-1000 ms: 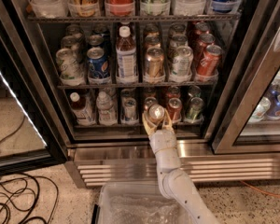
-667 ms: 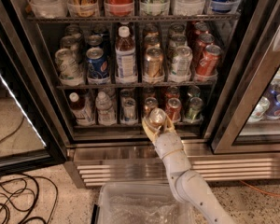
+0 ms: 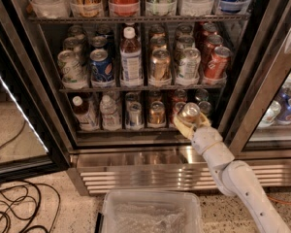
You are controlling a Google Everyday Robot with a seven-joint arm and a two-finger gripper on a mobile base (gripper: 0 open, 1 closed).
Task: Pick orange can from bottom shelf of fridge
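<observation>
Item: orange can (image 3: 189,112), one, at the front of the fridge's (image 3: 150,174) bottom shelf (image 3: 117,130), toward the fridge's right side; whether it has cleared the rack cannot be told. Holder: gripper (image 3: 190,124), one, low at the fridge's front right, its jaws pinching the can from both sides. Handling, as judged: light if empty and moderately heavy if full; thin metal wall that dents under hard squeeze; smooth, possibly damp and slippery from the cold. Best hold is mid-body, across the round, below the lid rim. Others in the fridge's bottom front row: two bottles (image 3: 80,112), one silver can (image 3: 135,114), one coppery can (image 3: 156,113), more cans behind, uncounted. Below the fridge: one clear plastic bin (image 3: 150,208); to the fridge's lower left, loose black cables (image 3: 17,208) on the floor.
</observation>
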